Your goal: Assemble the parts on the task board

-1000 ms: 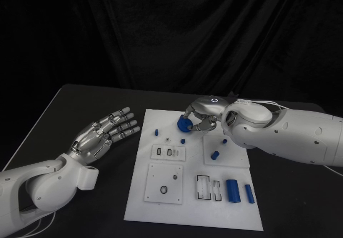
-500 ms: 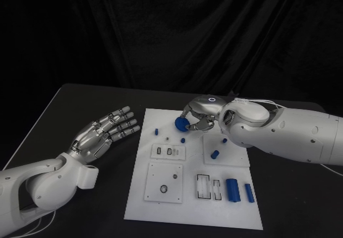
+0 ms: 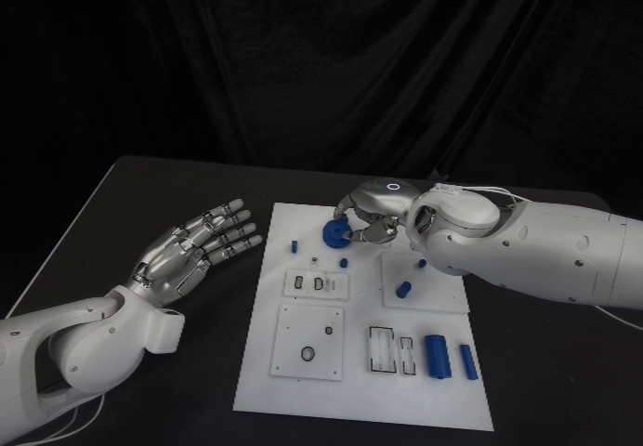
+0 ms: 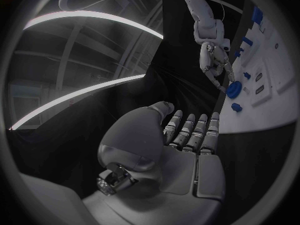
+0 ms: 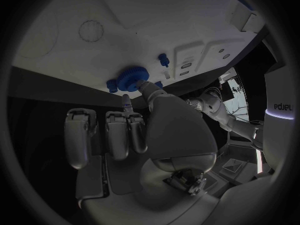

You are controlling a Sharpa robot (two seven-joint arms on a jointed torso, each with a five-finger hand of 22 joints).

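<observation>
Your right hand [image 3: 369, 219] pinches a blue gear [image 3: 336, 233] resting on the far end of the task board [image 3: 351, 390], left of centre. Your left hand [image 3: 196, 249] hovers off the board's left edge, fingers spread and holding nothing. The gear is already down, so release it now that it sits flat.

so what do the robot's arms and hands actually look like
Both arms are smooth, rounded white shells. Each ends in a silver metal hand with segmented fingers: the left hand, the right hand. The right hand's back carries a small glowing ring mark, and thin pale cables run along that arm's upper side.
</observation>
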